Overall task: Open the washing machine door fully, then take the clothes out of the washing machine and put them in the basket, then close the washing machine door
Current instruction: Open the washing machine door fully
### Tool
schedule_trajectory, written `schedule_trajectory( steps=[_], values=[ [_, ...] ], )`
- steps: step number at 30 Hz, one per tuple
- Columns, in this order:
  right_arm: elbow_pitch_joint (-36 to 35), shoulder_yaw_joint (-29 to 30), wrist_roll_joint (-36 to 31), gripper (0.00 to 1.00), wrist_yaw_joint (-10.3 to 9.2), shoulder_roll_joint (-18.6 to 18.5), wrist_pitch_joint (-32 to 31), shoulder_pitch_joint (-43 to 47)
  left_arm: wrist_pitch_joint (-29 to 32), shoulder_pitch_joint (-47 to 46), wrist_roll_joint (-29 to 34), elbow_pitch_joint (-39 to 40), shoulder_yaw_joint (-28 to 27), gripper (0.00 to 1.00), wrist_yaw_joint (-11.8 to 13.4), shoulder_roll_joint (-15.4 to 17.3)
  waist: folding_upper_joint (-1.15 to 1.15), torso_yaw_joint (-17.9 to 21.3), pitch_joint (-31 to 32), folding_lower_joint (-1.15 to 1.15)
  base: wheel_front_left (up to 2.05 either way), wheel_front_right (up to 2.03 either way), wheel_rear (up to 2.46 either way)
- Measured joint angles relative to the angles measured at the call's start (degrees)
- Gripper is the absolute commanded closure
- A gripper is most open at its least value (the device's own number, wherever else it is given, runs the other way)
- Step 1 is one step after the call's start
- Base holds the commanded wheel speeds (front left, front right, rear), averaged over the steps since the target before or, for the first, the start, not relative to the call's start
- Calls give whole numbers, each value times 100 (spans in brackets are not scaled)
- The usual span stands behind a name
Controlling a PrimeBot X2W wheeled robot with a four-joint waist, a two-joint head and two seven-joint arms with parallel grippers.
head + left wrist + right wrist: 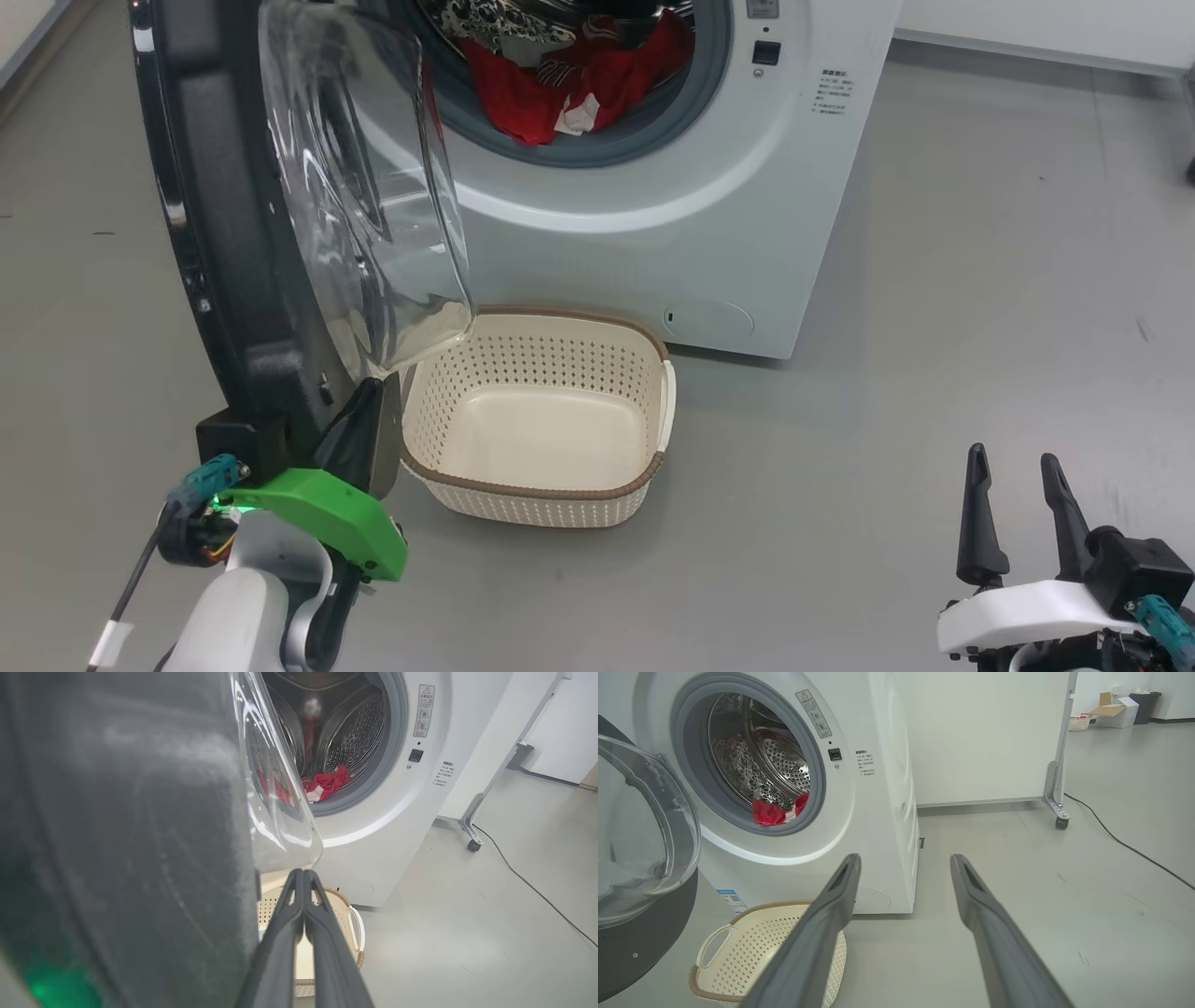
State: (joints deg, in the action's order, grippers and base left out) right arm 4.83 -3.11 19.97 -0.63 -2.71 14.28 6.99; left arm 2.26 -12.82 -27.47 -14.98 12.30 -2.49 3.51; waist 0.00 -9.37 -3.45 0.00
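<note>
The white washing machine stands ahead, its round door swung out to the left, with the clear glass bowl bulging toward the basket. Red clothes lie in the drum mouth, also seen as clothes and clothes. The cream basket sits empty on the floor before the machine. My left gripper is shut, empty, its tips right under the glass bowl beside the door's inner face. My right gripper stands open low at the right, far from the machine.
Grey floor stretches wide to the right of the machine. A white panel on a castor foot stands behind the machine, with a black cable trailing across the floor. Boxes and a bin sit far off.
</note>
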Motion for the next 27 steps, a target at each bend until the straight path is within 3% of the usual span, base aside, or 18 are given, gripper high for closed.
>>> schedule_trajectory(
  steps=[12,27],
  values=[
    [1,-71,-99,0,55,9,0,-26,-188,-9,-241,-68,-400,100,116,83,0,-401,-175,0,0,0,0],
    [19,-246,-276,0,108,4,0,-266,-371,-139,-590,-67,-1203,100,238,438,0,-543,-661,0,0,0,0]
  ],
)
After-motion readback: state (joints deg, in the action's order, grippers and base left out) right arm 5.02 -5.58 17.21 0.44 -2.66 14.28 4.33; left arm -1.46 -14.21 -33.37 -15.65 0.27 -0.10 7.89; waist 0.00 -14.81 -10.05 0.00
